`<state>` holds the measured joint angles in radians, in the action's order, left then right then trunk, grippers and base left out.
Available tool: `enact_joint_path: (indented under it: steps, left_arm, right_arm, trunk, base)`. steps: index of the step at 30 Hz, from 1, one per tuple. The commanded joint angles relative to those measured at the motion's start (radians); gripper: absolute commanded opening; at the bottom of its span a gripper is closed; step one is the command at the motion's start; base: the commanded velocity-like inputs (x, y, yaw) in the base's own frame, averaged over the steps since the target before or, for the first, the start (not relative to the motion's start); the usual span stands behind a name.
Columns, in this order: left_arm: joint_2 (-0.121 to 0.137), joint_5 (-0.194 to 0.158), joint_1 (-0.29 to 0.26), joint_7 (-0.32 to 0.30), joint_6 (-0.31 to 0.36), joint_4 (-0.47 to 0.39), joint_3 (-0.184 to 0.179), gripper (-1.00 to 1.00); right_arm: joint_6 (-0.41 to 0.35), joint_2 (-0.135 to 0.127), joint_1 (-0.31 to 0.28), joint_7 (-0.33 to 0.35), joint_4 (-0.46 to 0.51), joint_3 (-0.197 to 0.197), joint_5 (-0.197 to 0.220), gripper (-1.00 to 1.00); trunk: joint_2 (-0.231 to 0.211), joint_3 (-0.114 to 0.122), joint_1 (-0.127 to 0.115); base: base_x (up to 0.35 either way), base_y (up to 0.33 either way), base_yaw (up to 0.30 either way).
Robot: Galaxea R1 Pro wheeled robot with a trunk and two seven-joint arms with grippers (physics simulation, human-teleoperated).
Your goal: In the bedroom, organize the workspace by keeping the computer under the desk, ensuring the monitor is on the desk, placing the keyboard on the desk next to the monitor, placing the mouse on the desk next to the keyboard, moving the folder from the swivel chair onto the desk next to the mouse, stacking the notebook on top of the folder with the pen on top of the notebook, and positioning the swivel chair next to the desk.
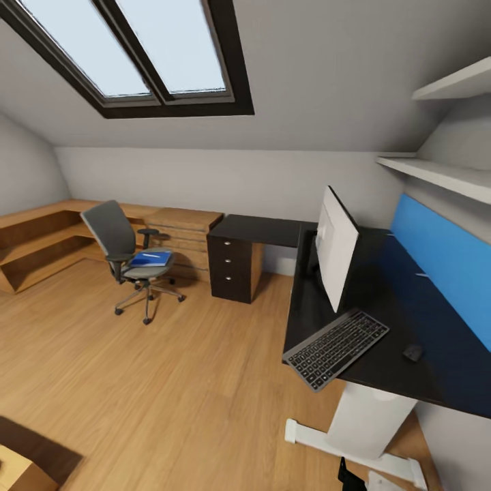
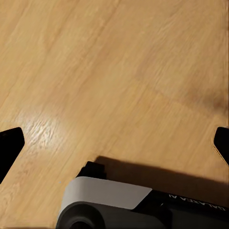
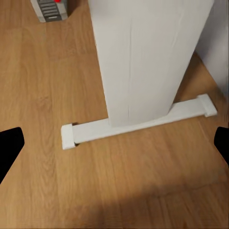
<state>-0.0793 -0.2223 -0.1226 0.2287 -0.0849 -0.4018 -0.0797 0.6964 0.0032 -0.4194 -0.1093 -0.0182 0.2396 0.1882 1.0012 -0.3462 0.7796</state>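
Nearest the robot, both arms hang low with nothing held. The left gripper (image 2: 114, 143) points at bare wood floor (image 2: 114, 62), its two dark fingertips (image 2: 9, 145) far apart at the picture's edges, so the jaws are spread. The right gripper (image 3: 114, 143) is spread the same way, facing a white leg of the desk (image 3: 143, 57) and its flat foot bar. Beyond that leg stands a small grey box with a red spot, possibly the computer (image 3: 50, 9), though too little of it shows to be sure.

Using the desk (image 1: 368, 286) as landmark: on its near end the keyboard (image 1: 336, 348) lies with one corner overhanging the front edge. The mouse (image 1: 412, 352) sits on the top close beside the keyboard, toward the blue wall panel. Just behind the keyboard stands the monitor (image 1: 335, 247), white back showing.

Farther off, at the desk's far end, is a black drawer unit (image 1: 232, 266). Well apart from the desk, out on the floor, stands the swivel chair (image 1: 126, 256), with the folder (image 1: 151, 258) flat on its seat.

The step in hand appears to be moving up to the desk. The next move likely calls for shifting right, toward the desk and away from the chair.
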Motion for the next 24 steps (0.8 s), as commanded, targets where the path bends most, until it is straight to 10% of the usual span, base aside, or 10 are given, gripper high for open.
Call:
enact_joint_path:
  steps: [1, 24]
  left_arm:
    - [0.0, -0.01, 0.0, 0.008, -0.004, 0.002, -0.009, 1.0]
    - [-0.002, -0.009, 0.0, 0.007, -0.005, 0.012, -0.012, 1.0]
  right_arm:
    - [0.004, 0.0, -0.001, 0.0, -0.002, -0.006, 0.01, 1.0]
    - [0.005, -0.002, -0.001, 0.0, -0.002, -0.007, 0.007, 1.0]
  trunk:
    - [0.001, -0.001, 0.0]
    - [0.001, -0.001, 0.0]
  base:
    - [0.0, -0.343, -0.056]
    - [0.0, -0.253, -0.006]
